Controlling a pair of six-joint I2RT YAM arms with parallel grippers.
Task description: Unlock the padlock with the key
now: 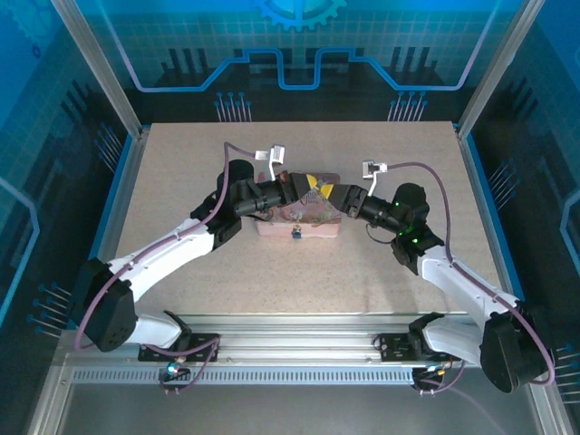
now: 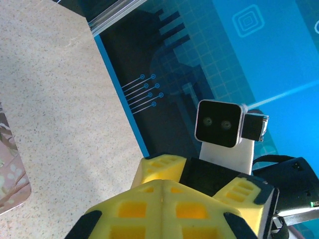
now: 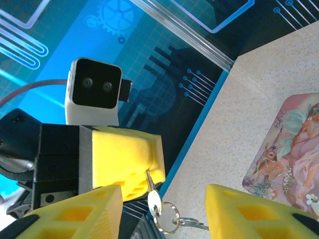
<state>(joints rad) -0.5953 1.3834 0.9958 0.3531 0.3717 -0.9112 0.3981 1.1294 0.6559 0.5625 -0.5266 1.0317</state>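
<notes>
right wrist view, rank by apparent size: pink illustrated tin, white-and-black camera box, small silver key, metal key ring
1. pink illustrated tin, though cut off by the frame
2. white-and-black camera box
3. small silver key and metal key ring: too alike to rank

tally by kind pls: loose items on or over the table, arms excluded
pink tin: 1
padlock: 1
keys: 2
Total: 4
</notes>
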